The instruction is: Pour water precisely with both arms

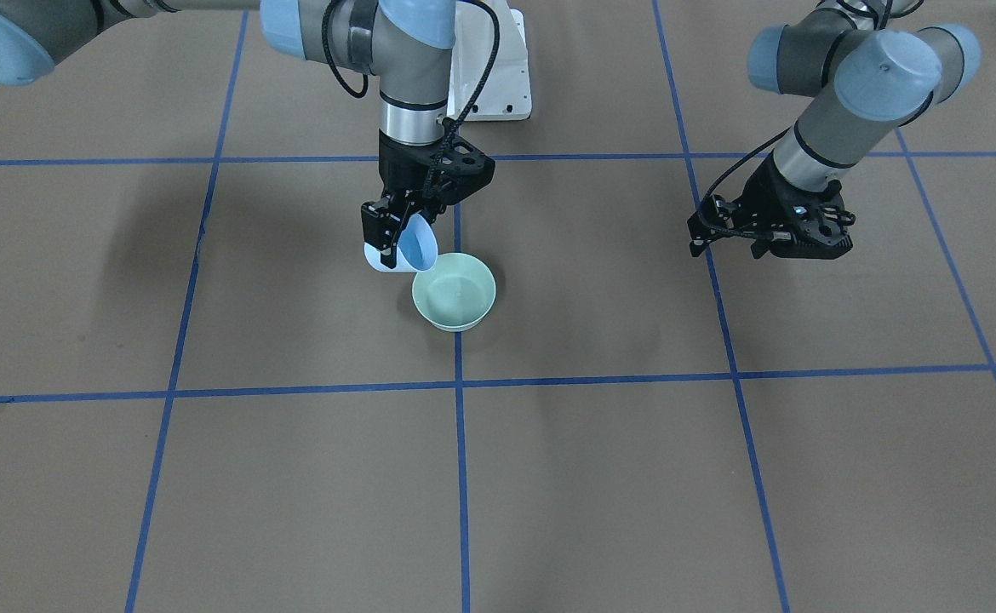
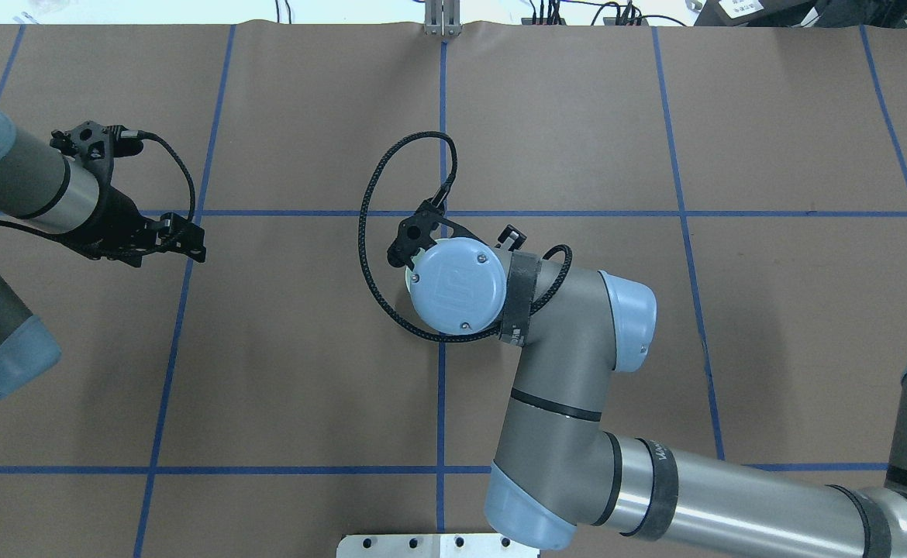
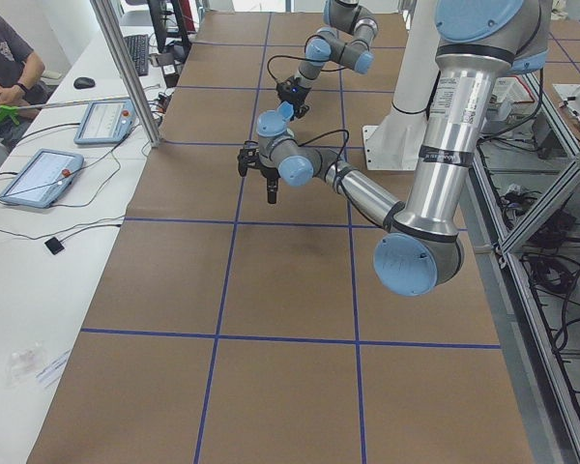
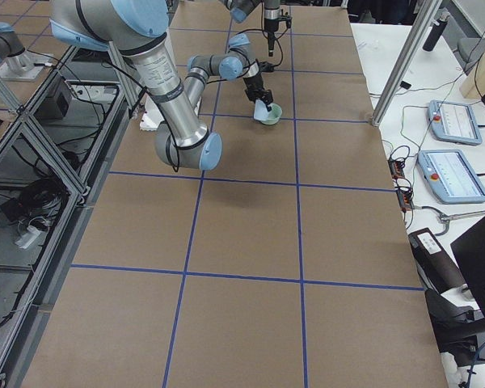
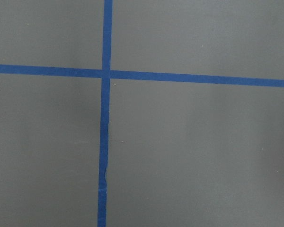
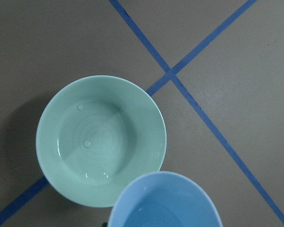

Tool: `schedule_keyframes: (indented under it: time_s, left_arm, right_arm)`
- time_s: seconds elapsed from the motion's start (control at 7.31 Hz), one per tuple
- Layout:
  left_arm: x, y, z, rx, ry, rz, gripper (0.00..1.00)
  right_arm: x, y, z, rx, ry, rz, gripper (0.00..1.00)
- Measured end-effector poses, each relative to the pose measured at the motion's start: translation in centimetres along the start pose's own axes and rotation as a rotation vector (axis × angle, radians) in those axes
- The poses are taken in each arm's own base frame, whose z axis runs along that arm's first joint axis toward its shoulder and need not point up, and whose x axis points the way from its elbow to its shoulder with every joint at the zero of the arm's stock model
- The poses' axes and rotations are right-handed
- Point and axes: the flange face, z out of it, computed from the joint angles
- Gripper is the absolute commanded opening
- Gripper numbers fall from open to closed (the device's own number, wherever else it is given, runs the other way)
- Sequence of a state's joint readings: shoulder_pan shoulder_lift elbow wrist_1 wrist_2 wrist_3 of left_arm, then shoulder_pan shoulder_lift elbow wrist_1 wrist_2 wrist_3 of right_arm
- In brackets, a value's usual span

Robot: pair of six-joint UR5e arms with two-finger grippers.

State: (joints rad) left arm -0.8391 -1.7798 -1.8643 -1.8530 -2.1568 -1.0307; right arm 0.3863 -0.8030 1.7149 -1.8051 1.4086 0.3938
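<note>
My right gripper [image 1: 392,255] is closed around the body of a pale blue cup [image 1: 417,243] and holds it tilted, its lip just above the near edge of a mint-green bowl [image 1: 455,294] on the table. In the right wrist view the bowl [image 6: 102,142] shows a few droplets and whitish glints of water [image 6: 87,143]. The cup [image 6: 163,201] fills the bottom edge there. My left gripper [image 1: 724,249] hangs empty above the table, far to the side, fingers apart. It also shows in the overhead view [image 2: 190,244]. In that view the right wrist hides the cup and bowl.
The white fixed pedestal [image 1: 498,77] stands behind the bowl at the robot's base. Blue tape lines [image 5: 104,142] cross the brown table cover. An operator's desk with tablets [image 3: 39,174] runs along the far side.
</note>
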Motion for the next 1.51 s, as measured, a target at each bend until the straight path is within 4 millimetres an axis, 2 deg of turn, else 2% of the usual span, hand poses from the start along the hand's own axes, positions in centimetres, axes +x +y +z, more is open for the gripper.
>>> schedule_keyframes:
  time_s: [0.41,0.68,1.23,1.51]
  left_arm:
    - [0.0,0.0,0.0,0.000,0.000,0.000,1.00]
    - [0.0,0.0,0.0,0.000,0.000,-0.001,1.00]
    - [0.1,0.0,0.0,0.001,0.000,-0.002,1.00]
    - [0.0,0.0,0.2,-0.001,-0.002,-0.004,1.00]
  right_arm:
    - [-0.3,-1.3,-0.1,-0.046,0.084,-0.077,0.50]
    - [-0.8,-2.1,0.6,-0.077,0.137,-0.120,0.45]
    - [-2.6,-3.6,1.4,-0.152,0.223,-0.206,0.38]
    - [-3.7,-3.6,1.1,-0.197,0.276,-0.278,0.36]
